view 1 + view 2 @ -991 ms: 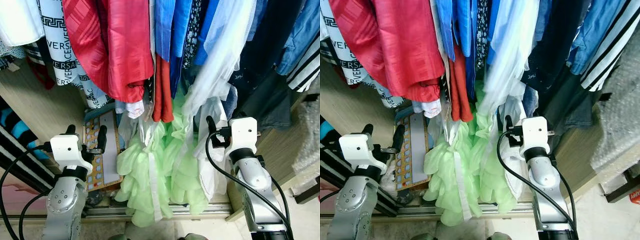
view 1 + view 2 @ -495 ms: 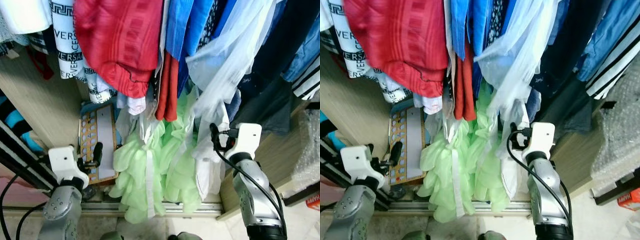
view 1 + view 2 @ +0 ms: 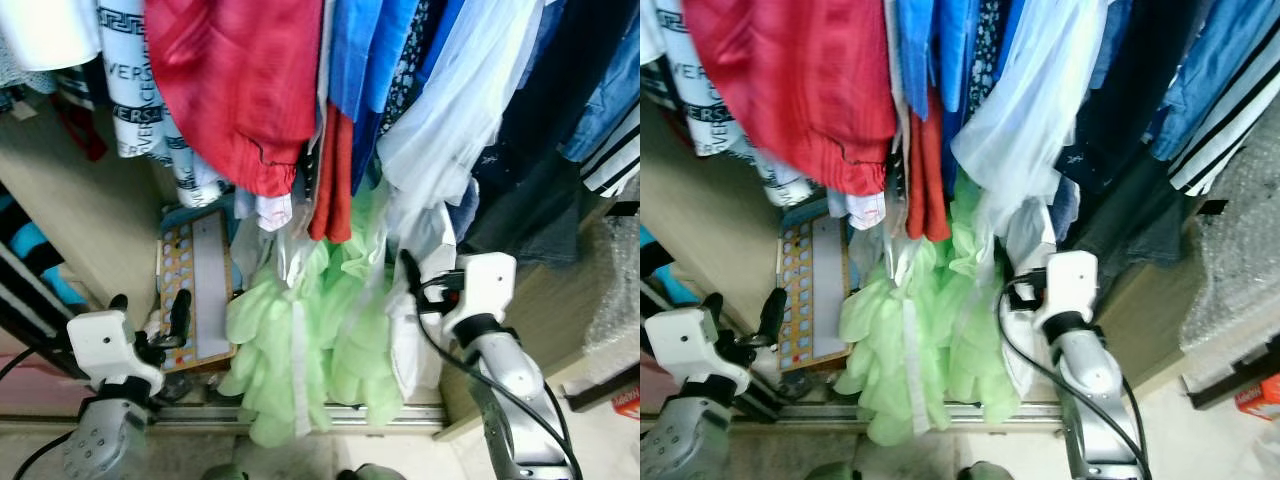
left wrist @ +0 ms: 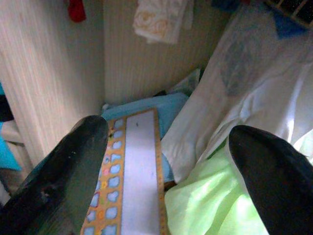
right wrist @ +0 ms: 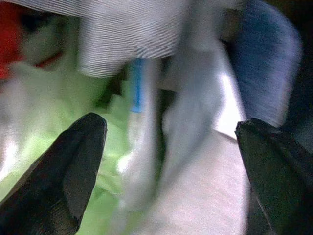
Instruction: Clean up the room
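Wardrobe floor [image 3: 110, 215] holds board [image 3: 200, 290], beneath clothes [image 3: 240, 90].

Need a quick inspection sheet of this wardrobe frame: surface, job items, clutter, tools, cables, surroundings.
Surface: wardrobe floor behind a metal sliding-door track, mostly covered.
Job's things: hanging clothes, namely a red striped garment, blue shirts, a pale green ruffled dress reaching the floor, a white sheer garment.
Clutter: orange-bordered flat board with rows of small coloured tiles leaning at the wardrobe floor.
Grippers: left tool open, empty, pointed at the board; right tool open, empty, close to the white and green fabric.
Cables: black cable looped along the right arm.
Surroundings: beige wood wardrobe side panel; bubble wrap at the right.
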